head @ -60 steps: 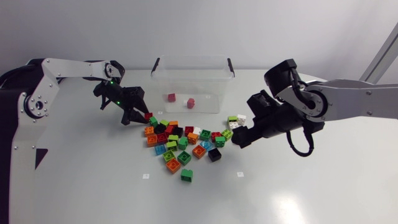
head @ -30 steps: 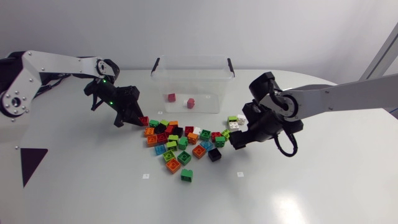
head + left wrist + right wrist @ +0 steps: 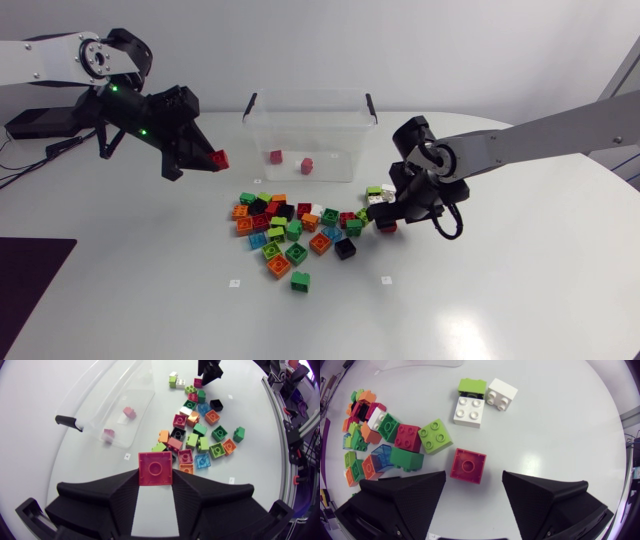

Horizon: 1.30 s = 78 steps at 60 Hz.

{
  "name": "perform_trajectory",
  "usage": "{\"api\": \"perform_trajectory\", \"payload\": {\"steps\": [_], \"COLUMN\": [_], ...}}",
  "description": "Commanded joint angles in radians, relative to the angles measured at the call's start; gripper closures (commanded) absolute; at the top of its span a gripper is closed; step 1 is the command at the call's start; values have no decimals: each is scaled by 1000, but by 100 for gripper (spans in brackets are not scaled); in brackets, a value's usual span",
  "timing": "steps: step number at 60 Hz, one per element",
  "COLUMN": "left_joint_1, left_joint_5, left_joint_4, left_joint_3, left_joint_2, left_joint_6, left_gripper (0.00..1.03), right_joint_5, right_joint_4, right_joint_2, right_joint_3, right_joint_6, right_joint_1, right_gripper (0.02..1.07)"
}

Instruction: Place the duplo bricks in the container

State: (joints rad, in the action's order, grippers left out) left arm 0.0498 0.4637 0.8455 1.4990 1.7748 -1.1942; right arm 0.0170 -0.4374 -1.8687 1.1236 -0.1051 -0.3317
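My left gripper [image 3: 208,160] hangs above the table, left of the clear container [image 3: 345,140], and is shut on a red duplo brick [image 3: 155,467] whose hollow underside faces the left wrist camera. Two small red and pink bricks [image 3: 275,156] lie inside the container. A pile of mixed-colour bricks [image 3: 290,232] is spread in front of it. At the pile's right end my right gripper [image 3: 472,482] stands low and open, with a second red brick [image 3: 468,465] lying on the table between its fingers, touching neither.
Ahead of the right gripper lie two white bricks [image 3: 470,410] and a lime green one [image 3: 472,385]. A lone green brick [image 3: 300,281] sits nearest the table's front. Small white markers [image 3: 385,281] dot the tabletop.
My left arm has lifted the red brick off the pile's left edge and swung up and to the left. My right gripper has slid left and lowered around the red brick.
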Motion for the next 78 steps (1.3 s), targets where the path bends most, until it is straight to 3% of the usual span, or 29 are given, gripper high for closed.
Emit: {"api": "perform_trajectory", "payload": {"steps": [1,8,28,37,43,51,78], "left_joint_1": [35,71,156,174,194,206,211], "left_joint_5": [4,3,-20,-53,-69,-82,-132], "left_joint_4": [-14,-26,-135,-164,-178,-224,-393], "left_joint_3": [-57,-66,-20,64,89,101,227], "left_joint_2": [-75,-124,-156,-92,-64,-38,141], "left_joint_6": [87,166,392,492,512,545,694], "left_gripper": [87,87,87,87,87,87,87], "right_joint_5": [18,26,43,51,52,54,35], "right_joint_4": [-6,-6,-17,-27,-34,-35,-116], "right_joint_2": [-33,-47,-118,-135,-135,-110,55], "right_joint_3": [24,39,110,123,113,90,120], "right_joint_6": [-33,-34,-41,-47,-47,-39,-5], "right_joint_1": [0,-1,-12,-12,-10,-1,2], "right_gripper": [38,45,45,61,63,80,84]}}
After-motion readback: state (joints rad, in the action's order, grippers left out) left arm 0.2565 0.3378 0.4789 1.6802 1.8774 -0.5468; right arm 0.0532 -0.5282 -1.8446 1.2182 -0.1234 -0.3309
